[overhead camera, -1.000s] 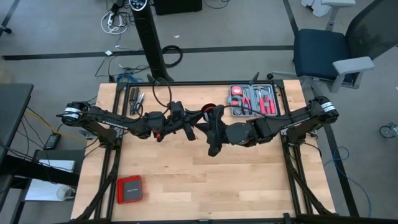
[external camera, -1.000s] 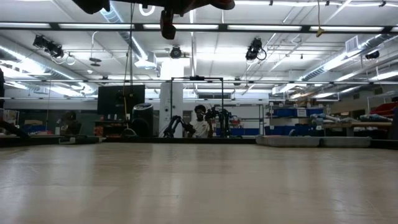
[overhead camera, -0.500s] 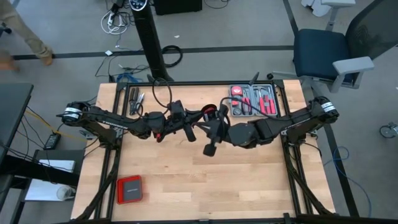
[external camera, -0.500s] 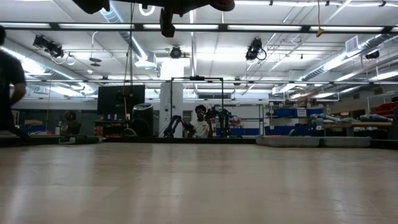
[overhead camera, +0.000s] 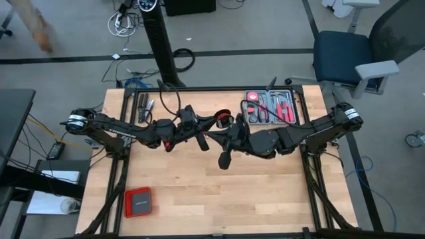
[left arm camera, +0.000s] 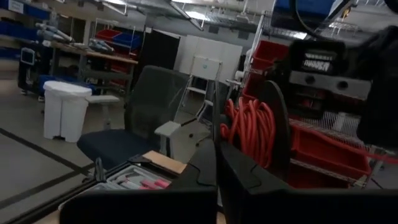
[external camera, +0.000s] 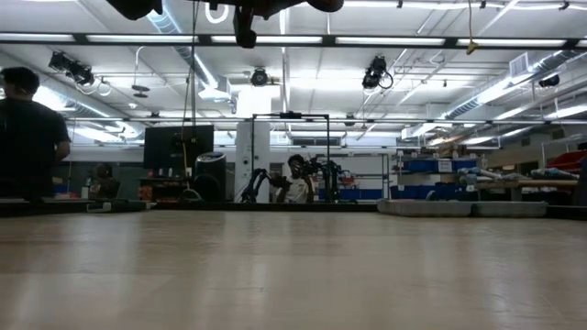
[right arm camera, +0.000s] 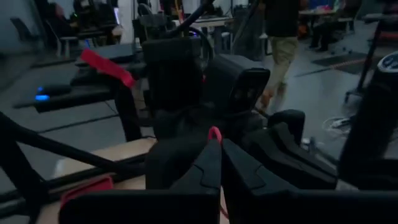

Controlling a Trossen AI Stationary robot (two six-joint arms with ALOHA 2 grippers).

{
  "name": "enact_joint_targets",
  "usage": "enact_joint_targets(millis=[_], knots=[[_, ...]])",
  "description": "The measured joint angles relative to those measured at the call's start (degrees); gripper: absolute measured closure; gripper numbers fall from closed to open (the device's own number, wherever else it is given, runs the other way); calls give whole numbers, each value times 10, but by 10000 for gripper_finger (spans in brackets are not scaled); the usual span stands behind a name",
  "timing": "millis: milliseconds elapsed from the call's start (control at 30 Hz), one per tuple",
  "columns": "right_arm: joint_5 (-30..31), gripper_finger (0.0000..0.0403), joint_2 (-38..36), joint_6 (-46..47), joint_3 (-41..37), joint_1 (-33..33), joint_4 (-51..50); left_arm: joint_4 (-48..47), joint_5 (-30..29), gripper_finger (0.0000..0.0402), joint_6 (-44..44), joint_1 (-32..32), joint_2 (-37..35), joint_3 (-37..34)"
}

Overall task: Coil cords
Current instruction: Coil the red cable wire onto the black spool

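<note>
- Hanging above the pale wooden slatted table (overhead camera: pixel 199 192), both dark arms meet just beside the grey plastic tool tray (overhead camera: pixel 269 106) with red-handled tools, on the side facing the table's centre.
- Item: thin red flexible cord (left arm camera: pixel 252 127), wound in several loops. In the left wrist view the coil sits on a black round spool at the gripper's fingertips; in the high view red loops (overhead camera: pixel 222 121) show between the two arms, just beside the tray.
- Left gripper (left arm camera: pixel 217 165): fingers pressed together. The thin rim of the black spool is probably between them, though the pinch itself cannot be made out.
- Right gripper (right arm camera: pixel 216 155): fingers closed, with a small red loop of cord (right arm camera: pixel 214 132) poking out at the tips, so it appears to pinch the cord.
- Risk, slip: the cord is very thin; a pull from either arm could draw it out of a closed pinch and let the loops spring apart.
- Risk, snag: the coil is on a spool at the left gripper's fingertips; turning that wrist could wrap cord around the joint instead of onto the coil.
- Risk, collision: the two wrists are near each other, so a further winding move could knock them together.
- Risk, drop: released from this height, the coil would likely fall open near the tray.
- Also present: flat red square box (overhead camera: pixel 138 201), well apart from the tray at the table's opposite corner; a person (external camera: pixel 27 137) in the room beyond.
</note>
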Motion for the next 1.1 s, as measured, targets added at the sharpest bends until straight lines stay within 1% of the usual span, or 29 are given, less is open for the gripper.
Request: enact_joint_targets(millis=[133,200,300,367,500,767,867,933,1033,1100], knots=[[76,403,0,-66,-24,36,50,30,0,398,2,-5,0,0],[96,403,-1,-89,-45,49,81,41,0,398,1,-7,0,0],[129,403,-1,-111,-75,64,96,55,6,398,0,-12,0,0],[136,403,-1,-114,-91,68,100,62,11,398,-3,-15,0,0],[139,403,-1,-89,-121,66,100,65,13,398,-4,-18,0,0],[139,403,-1,-49,-183,33,102,65,13,398,-16,-18,0,0],[112,401,-1,-59,-197,19,104,64,25,398,-16,-18,0,0],[74,395,-1,-60,-204,9,104,60,26,398,-16,-18,0,0],[10,376,-1,-61,-211,2,97,50,26,398,-15,-18,0,0],[-9,359,-1,-62,-213,5,72,44,26,398,-15,-18,0,0]])
